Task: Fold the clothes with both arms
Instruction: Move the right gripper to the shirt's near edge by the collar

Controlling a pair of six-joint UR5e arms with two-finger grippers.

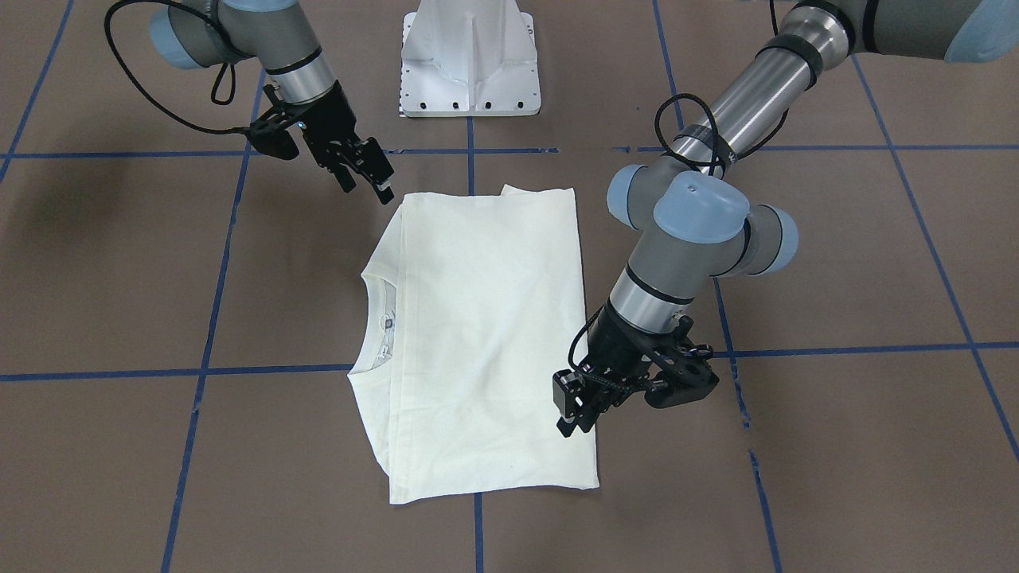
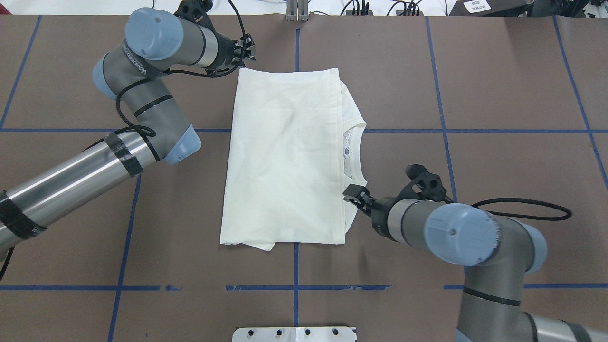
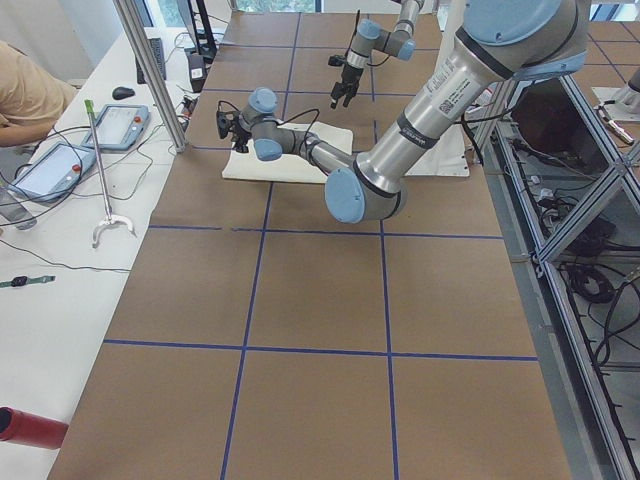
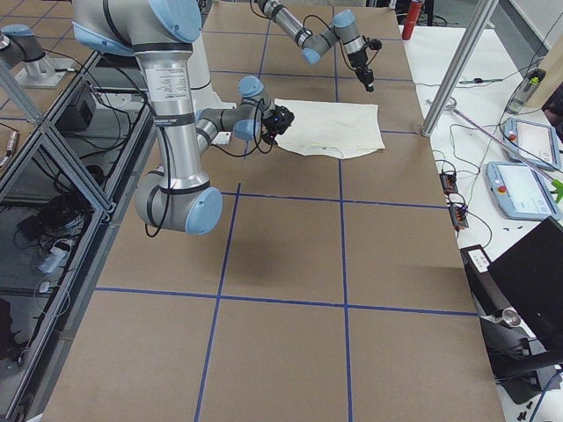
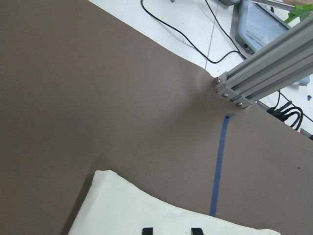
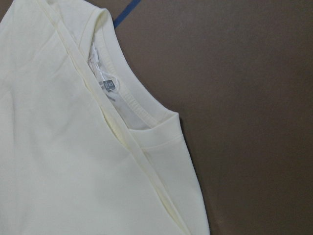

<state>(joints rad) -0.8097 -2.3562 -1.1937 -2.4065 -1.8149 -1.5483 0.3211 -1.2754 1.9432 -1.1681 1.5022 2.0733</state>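
Observation:
The cream T-shirt (image 2: 285, 152) lies folded into a long rectangle on the brown table, plain back up, with its ribbed collar (image 2: 354, 152) showing at one side edge. It also shows in the front view (image 1: 478, 318). My left gripper (image 2: 244, 50) hovers part open and empty at the shirt's far corner; in the left wrist view its fingertips (image 5: 195, 231) stand apart over the cloth (image 5: 146, 215). My right gripper (image 2: 354, 194) is open and empty just above the shoulder near the collar (image 6: 127, 98). In the front view it (image 1: 366, 171) hangs beside the shirt's upper left corner.
The white pedestal base (image 1: 470, 60) stands at the robot's side of the table. Blue tape lines (image 2: 297, 266) grid the brown surface. An aluminium post (image 5: 264, 63) rises at the far edge, with the operators' bench and tablets (image 3: 120, 105) beyond. A red cylinder (image 3: 30, 428) lies there.

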